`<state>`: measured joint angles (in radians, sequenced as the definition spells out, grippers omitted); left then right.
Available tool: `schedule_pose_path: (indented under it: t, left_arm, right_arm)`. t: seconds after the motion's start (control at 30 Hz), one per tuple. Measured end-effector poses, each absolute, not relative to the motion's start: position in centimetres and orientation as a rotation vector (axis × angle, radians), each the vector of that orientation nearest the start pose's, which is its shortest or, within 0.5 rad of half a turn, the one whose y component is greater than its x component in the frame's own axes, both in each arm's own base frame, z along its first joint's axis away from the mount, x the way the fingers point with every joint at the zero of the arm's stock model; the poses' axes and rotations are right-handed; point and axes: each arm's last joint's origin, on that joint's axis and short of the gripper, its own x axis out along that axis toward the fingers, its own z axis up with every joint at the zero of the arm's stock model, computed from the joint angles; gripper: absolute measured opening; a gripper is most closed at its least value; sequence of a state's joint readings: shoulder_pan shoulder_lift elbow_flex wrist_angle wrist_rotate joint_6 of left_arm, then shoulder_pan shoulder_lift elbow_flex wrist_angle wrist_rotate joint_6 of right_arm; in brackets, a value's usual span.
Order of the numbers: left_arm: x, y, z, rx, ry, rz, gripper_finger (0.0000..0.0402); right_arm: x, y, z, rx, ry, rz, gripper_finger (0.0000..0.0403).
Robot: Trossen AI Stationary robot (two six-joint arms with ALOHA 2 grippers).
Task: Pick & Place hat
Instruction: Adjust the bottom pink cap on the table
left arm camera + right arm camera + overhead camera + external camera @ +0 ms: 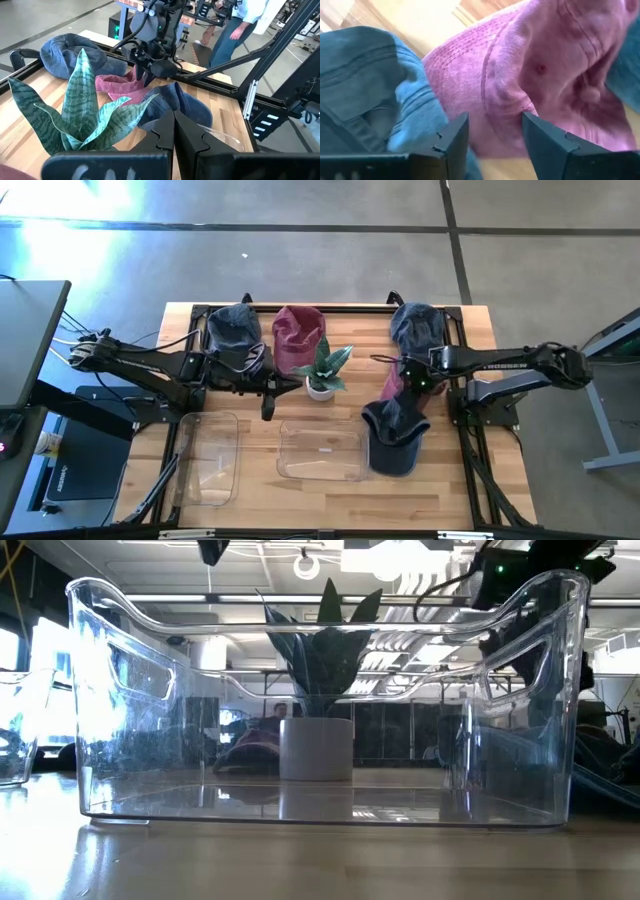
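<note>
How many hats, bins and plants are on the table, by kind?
Blue hats: 3
Red hats: 2
Clear bins: 2
Plants: 1
Total: 8

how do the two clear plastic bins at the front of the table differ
The left clear plastic bin lies lengthwise front to back at the table's left side; the middle clear plastic bin lies crosswise, in front of the potted plant. A dark blue cap rests beside the middle bin only. Both look empty.

No legible text, labels, brands or numbers anywhere
</note>
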<state>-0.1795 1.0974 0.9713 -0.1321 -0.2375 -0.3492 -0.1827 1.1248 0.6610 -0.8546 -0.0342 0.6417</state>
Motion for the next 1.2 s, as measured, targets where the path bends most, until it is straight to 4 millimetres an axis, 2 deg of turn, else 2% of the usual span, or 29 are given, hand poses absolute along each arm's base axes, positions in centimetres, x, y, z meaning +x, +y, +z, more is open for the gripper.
schedule_pose_path:
  t: [0.1,0.2,0.3,0.37,0.5,0.6,0.73,0.83,0.9,1.03,1.2]
  left_arm:
    - [24.0,-3.7,34.3,-0.295,0.241,0.091,0.0]
    - [24.0,-3.7,34.3,-0.296,0.241,0.09,0.0]
    - [24.0,-3.7,34.3,-0.296,0.24,0.09,0.0]
    - [24.0,-3.7,34.3,-0.296,0.24,0.091,0.0]
    - [24.0,-3.6,34.3,-0.295,0.238,0.098,0.0]
    - [24.0,-3.6,34.3,-0.293,0.234,0.116,0.0]
    - [24.0,-3.6,34.3,-0.292,0.232,0.122,0.0]
    - [24.0,-3.5,34.3,-0.291,0.23,0.134,0.0]
    - [24.0,-3.5,34.3,-0.29,0.228,0.141,0.0]
    - [24.0,-3.5,34.3,-0.29,0.229,0.139,0.0]
    - [24.0,-3.5,34.3,-0.329,0.228,0.141,0.0]
  right_arm:
    - [17.3,-3.4,18.2,0.648,1.228,-0.52,0.0161]
    - [17.2,-3.4,17.4,0.609,1.215,-0.486,0.0106]
    - [17.4,-3.5,17.6,0.569,1.205,-0.453,0.0032]
    - [18.0,-3.6,18.5,0.531,1.177,-0.438,0.0013]
    - [19.3,-4.2,21.8,0.43,1.087,-0.461,0.0028]
    - [19.9,-4.6,24.2,0.29,1.036,-0.486,0.0011]
    - [20.8,-5.0,26.2,0.071,0.989,-0.44,0.0013]
    - [21.5,-5.5,26.1,-0.056,0.992,-0.357,0.0024]
    - [22.1,-6.2,25.1,-0.094,1.024,-0.329,0.0025]
    - [23.1,-7.5,22.8,-0.142,1.104,-0.385,0.0033]
    - [23.9,-8.5,21.7,-0.091,1.118,-0.391,0.0097]
